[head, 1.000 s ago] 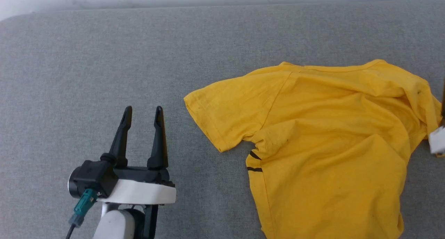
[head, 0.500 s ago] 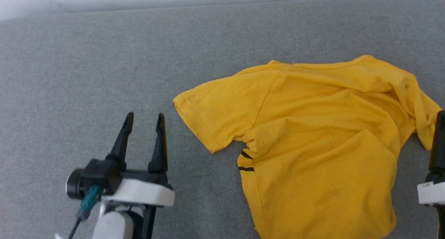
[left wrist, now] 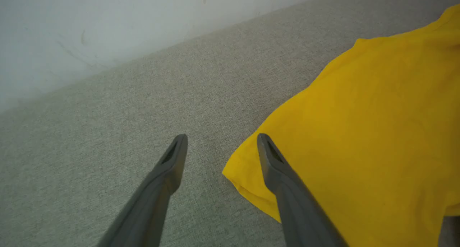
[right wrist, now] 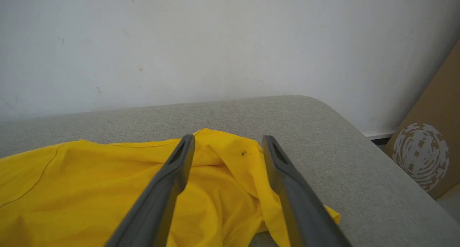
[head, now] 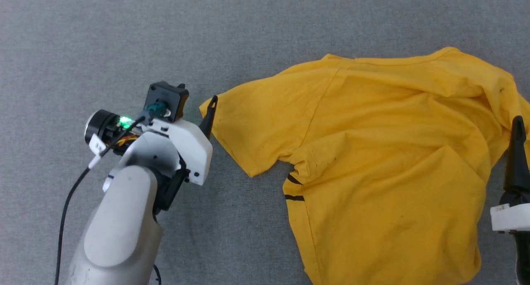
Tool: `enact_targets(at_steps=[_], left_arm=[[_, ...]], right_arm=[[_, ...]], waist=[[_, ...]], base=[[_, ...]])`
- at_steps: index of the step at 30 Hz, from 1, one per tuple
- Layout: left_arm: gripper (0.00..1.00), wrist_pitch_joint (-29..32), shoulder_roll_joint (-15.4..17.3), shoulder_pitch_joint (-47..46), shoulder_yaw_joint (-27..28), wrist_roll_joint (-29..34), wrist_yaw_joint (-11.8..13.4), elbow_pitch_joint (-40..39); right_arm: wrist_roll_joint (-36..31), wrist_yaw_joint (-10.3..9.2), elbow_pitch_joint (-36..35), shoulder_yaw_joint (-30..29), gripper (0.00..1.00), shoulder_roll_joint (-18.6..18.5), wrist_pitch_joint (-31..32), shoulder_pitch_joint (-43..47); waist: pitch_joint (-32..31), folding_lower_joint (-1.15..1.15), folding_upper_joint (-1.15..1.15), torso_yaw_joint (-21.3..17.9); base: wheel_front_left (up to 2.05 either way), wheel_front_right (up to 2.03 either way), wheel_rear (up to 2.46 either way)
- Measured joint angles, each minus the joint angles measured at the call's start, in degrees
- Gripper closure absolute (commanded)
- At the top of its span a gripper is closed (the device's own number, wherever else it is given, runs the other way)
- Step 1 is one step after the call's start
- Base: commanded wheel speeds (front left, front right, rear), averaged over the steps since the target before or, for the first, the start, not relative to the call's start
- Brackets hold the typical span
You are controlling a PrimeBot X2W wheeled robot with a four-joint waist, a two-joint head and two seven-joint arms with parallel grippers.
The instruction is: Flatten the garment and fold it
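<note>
Grey cloth surface (head: 124,28) under rumpled yellow garment (head: 393,152), black line marks (head: 294,197)

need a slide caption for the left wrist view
Open left tool poised at the corner of a yellow T-shirt on a grey cushion

Head camera: set high, looking steeply down on the grey cushion (head: 124,36), with most of the garment (head: 372,160) in frame. Left wrist camera: low and close over the cushion, sighting along the left gripper (left wrist: 221,137) toward the wall (left wrist: 90,31). It shares the sleeve corner (left wrist: 248,178) at that gripper's tips with the head view. Right wrist camera: low, sighting along the right gripper (right wrist: 228,137) across the garment's bunched right end to the wall, with cardboard (right wrist: 431,139) at its right edge. It shares that bunched end with the head view.
</note>
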Motion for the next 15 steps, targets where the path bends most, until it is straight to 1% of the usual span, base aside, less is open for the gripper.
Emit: enact_targets(at_steps=[4, 7, 13, 14, 15], left_arm=[[0.0, 4.87, 1.31, -2.38, -1.33, -0.23, -0.62, 2.14], [0.0, 7.95, 1.33, -2.9, -1.72, -1.43, -1.01, 3.32], [0.0, 14.74, 1.61, -5.05, -1.68, -3.99, -1.07, 3.04], [0.03, 15.81, 1.7, -5.16, -1.72, -4.52, -1.08, 2.91], [0.64, 16.85, 1.74, -5.32, -1.72, -5.09, -1.08, 2.67]], right_arm=[[-0.09, 0.0, -0.26, 0.58, 0.0, 0.0, 0.71, -0.75], [-0.48, 0.0, -0.44, 0.77, 0.0, 0.0, 0.98, -0.87], [-0.48, 0.0, -0.36, 0.91, 0.0, 0.0, 1.48, -0.91], [-0.48, 0.0, -0.33, 1.02, 0.0, 0.0, 1.48, -0.91], [-0.48, 0.0, -0.29, 1.09, 0.0, 0.0, 1.48, -0.91]], waist=[[1.93, 0.01, 0.0, -0.31], [3.18, 0.0, 0.0, -0.66], [4.65, -0.01, 0.0, -1.53], [4.79, -0.01, 0.0, -1.66], [4.91, -0.02, 0.0, -1.77]], base=[[0.0, 0.0, 0.0], [0.0, 0.0, 0.0], [0.0, 0.0, 0.0], [0.0, 0.0, 0.0], [0.0, 0.0, 0.0]])
